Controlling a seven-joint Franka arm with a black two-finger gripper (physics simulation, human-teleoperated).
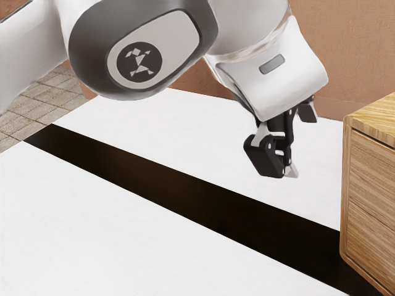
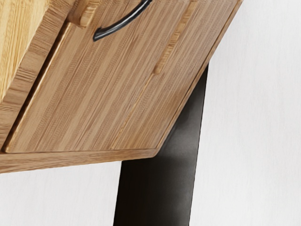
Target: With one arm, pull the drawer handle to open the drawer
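Observation:
A light wooden drawer cabinet (image 1: 370, 203) stands at the exterior view's right edge, its drawer fronts lying flush with the body. The wrist view shows a drawer front (image 2: 117, 94) from close by, with one end of a dark curved handle (image 2: 120, 21) on it. My black gripper (image 1: 279, 161) hangs above the table, to the left of the cabinet in the exterior view and apart from it. Its fingers stand a little apart and point down, with nothing between them.
The white table (image 1: 123, 246) carries a broad black stripe (image 1: 185, 191) that runs diagonally under the gripper to the cabinet's foot. A brown wall (image 1: 352, 43) rises behind, and tiled floor (image 1: 37, 98) shows at the upper left.

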